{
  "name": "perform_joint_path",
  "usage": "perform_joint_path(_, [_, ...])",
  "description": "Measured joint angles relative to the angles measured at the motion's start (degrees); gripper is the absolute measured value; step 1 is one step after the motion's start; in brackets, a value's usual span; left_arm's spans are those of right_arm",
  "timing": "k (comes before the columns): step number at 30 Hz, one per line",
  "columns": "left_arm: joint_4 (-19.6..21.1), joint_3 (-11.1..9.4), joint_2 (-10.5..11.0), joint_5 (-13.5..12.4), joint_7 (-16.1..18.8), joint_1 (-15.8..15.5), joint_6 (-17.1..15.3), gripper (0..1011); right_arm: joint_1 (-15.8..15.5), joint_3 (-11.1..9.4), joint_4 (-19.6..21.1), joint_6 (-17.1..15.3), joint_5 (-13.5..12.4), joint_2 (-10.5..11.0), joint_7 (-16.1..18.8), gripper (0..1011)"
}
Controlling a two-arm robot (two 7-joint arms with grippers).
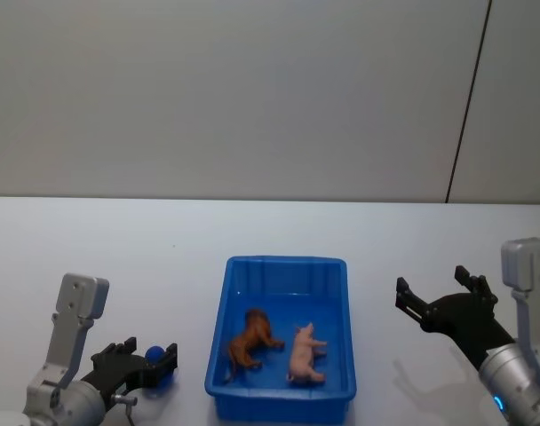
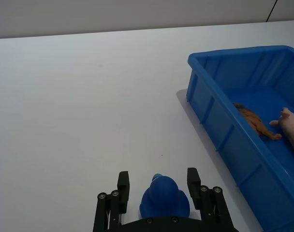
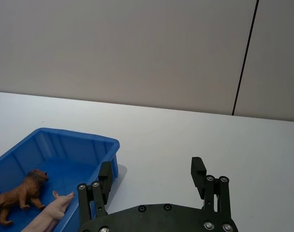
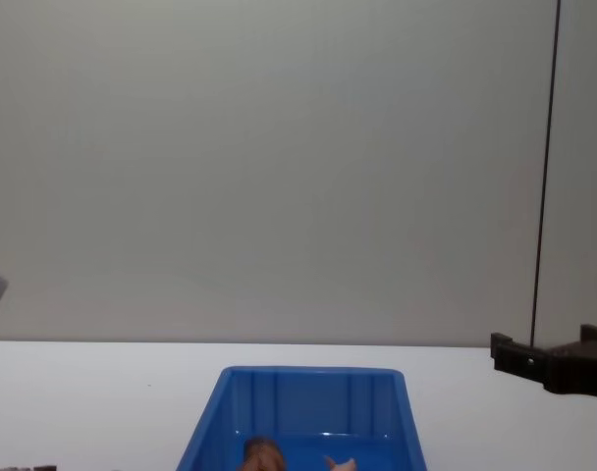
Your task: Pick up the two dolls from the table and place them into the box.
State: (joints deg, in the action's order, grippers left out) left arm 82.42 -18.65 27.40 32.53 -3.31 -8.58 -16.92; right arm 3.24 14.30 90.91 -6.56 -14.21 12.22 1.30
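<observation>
We see a white worktop [image 1: 119, 266] with a bright blue box [image 1: 286, 265] standing near the middle of its near edge; two dolls already lie inside the box, side by side on its floor; the reddish-brown lion-like doll [image 1: 252, 338] sits toward the box's left wall, and the pale pink pig-like doll [image 1: 305, 354] lies on its side just beside it, toward the right wall, the two apart but close.

Our left gripper [image 1: 144, 360] hovers low over the worktop near the near-left corner, just left of the box; its jaws stand part open around a small blue rounded doll [image 2: 164, 195] that sits between the fingers [image 2: 122, 181]; we cannot tell whether the pads press on it; our right gripper [image 1: 440, 293] hangs above the worktop to the right of the box, its jaws spread wide and holding nothing.

We judge both dolls in the box to be light, stiff moulded plastic figures, smooth enough to slip under a loose pinch but not fragile; we would take hold of either across the trunk, between the legs and the head, since the thin legs and tails give a poor grip; the box looks rigid with a thick rim, and light enough to slide if nudged; with the blue doll still outside the box, we judge the placing not yet done.
</observation>
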Motion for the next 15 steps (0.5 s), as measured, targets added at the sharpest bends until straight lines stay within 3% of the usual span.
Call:
perform_joint_path(3, [-0.04, 0.01, -0.1, 0.13, 0.07, -0.04, -0.32, 708, 0.0, 0.0, 0.0, 0.0, 0.0, 0.0, 0.0, 1001])
perform_joint_path(15, [0.75, 0.09, -0.29, 0.49, 1.22, 0.26, -1.42, 302, 0.0, 0.0, 0.0, 0.0, 0.0, 0.0, 0.0, 1001])
